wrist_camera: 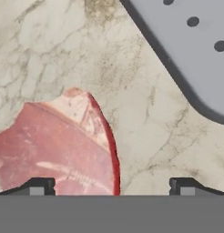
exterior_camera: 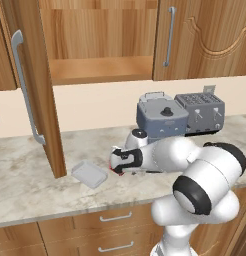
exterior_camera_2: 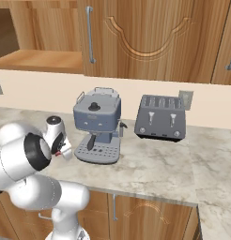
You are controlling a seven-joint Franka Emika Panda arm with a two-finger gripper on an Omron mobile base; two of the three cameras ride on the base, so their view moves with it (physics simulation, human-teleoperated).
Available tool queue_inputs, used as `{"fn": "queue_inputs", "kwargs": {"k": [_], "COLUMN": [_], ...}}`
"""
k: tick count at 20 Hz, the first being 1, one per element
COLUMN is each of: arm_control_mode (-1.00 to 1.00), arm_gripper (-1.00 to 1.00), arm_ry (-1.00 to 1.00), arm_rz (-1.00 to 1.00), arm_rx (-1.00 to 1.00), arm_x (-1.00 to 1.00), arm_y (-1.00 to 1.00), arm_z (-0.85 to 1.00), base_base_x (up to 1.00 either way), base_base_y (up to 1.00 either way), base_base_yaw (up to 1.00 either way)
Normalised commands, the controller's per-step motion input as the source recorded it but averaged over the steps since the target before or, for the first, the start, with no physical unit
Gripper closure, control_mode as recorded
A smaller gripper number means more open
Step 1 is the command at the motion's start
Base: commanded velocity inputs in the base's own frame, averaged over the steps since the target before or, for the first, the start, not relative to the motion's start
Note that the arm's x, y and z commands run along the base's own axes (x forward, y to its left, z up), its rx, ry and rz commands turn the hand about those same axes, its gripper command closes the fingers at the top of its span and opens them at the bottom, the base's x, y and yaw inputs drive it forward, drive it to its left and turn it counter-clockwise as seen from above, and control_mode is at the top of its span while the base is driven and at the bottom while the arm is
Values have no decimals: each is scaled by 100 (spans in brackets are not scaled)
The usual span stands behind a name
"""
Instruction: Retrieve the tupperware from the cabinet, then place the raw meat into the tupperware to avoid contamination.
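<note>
Raw meat (wrist_camera: 54, 145) lies flat on the marble counter (wrist_camera: 63, 50) directly under the hand. In the hand view it is a pinkish-red slab with pale streaks and a darker red rim on its right side, its rounded upper end pointing toward the top of that view; its lower part is cut off, so its long axis cannot be told. One dark fingertip (wrist_camera: 38, 185) stands over the meat and the other over bare counter just to its right, so the gripper (wrist_camera: 111, 186) has its jaws spread wide apart, holding nothing. At the upper right of that view is the grey drip tray of the coffee machine (wrist_camera: 196, 50), near the meat but apart from it.

From the left base view a sliver of red shows at the hand's tip, and the tupperware (exterior_camera: 89, 174) sits on the counter just to the left of it, tilted so one corner points toward the front edge, near the foot of the open cabinet door (exterior_camera: 32, 85). The cabinet (exterior_camera: 100, 70) above shows a bare wooden shelf.

The arm is folded low over the counter, forearm running roughly level to the left, hand pointing down to the left of the coffee machine. A toaster (exterior_camera_2: 162, 117) stands to the right of the machine.
</note>
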Motion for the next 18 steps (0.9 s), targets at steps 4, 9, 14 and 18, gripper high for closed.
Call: {"fn": "queue_inputs", "kwargs": {"k": [4,9,14,18], "arm_control_mode": [-100,-100,-100,-100], "arm_gripper": [-100,-100,-100,-100], "arm_ry": [0,0,0,0], "arm_rz": [0,0,0,0], "arm_rx": [-1,0,0,0], "arm_x": [2,5,11,13], "arm_y": [0,0,0,3], "arm_z": [-14,-2,-1,-16], "base_base_x": [0,0,0,0], "base_base_y": [0,0,0,0], "base_base_yaw": [0,0,0,0]}}
